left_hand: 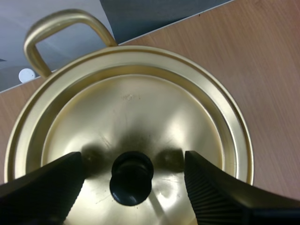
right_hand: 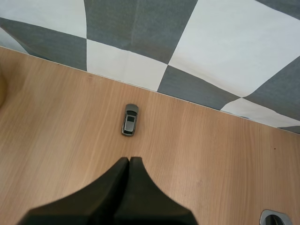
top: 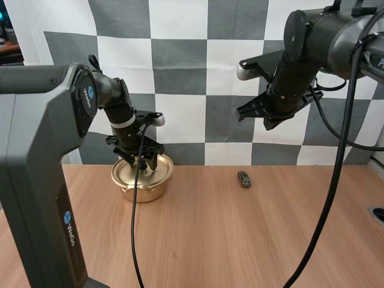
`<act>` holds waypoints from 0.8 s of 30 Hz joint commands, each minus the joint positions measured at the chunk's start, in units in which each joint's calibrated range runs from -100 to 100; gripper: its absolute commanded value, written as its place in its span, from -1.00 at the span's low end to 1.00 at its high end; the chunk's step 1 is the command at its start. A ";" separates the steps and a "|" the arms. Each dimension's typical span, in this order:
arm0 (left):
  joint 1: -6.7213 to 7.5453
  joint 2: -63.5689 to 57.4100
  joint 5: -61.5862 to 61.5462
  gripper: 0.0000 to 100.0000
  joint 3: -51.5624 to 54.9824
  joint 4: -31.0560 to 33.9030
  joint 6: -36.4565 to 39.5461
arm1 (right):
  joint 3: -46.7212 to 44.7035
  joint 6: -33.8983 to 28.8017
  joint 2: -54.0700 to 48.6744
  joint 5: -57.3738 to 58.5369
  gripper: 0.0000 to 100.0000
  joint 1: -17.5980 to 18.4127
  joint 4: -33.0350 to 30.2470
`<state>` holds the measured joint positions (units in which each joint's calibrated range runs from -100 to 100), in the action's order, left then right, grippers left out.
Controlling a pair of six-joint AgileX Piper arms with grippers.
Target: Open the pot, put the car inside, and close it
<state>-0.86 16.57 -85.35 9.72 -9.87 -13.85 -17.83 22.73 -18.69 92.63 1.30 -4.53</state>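
- Wooden counter [top: 210, 240] is bare across its near half, leaving open room for either arm.
- Farther back at the left stands the pot [top: 142, 180], lid [left_hand: 136, 108] on. The left gripper [top: 141, 161] hangs just over it with its fingers [left_hand: 47, 183] apart, one on each side of the black knob [left_hand: 131, 177] and clear of it. Closing on the knob and lifting straight up looks like the next move.
- Well right of the pot, near the far edge, the car [top: 243, 179] lies with its long axis near-to-far.
- The right gripper [top: 264, 117] hangs high above that side with its fingers together. It is the nearer arm to the car.
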 commanded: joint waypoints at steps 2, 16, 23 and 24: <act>-0.02 0.09 -0.05 1.00 0.06 -0.05 -0.03 | -0.06 -0.04 0.04 -0.07 -1.00 0.00 -0.04; -0.02 0.09 0.67 -0.98 0.06 2.96 4.80 | -0.06 -0.04 0.04 -0.07 -1.00 0.00 -0.04; -0.02 -1.39 0.94 -0.98 -0.29 2.93 4.91 | -0.06 -0.37 0.04 -1.80 -1.00 0.00 -0.04; -0.02 -2.33 1.71 -0.98 -0.29 2.93 4.99 | -0.06 -0.37 0.04 -2.25 -1.00 0.00 -0.04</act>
<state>-0.86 15.26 -84.65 9.55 -6.78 -8.91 -17.83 22.40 -18.69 90.67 1.30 -4.53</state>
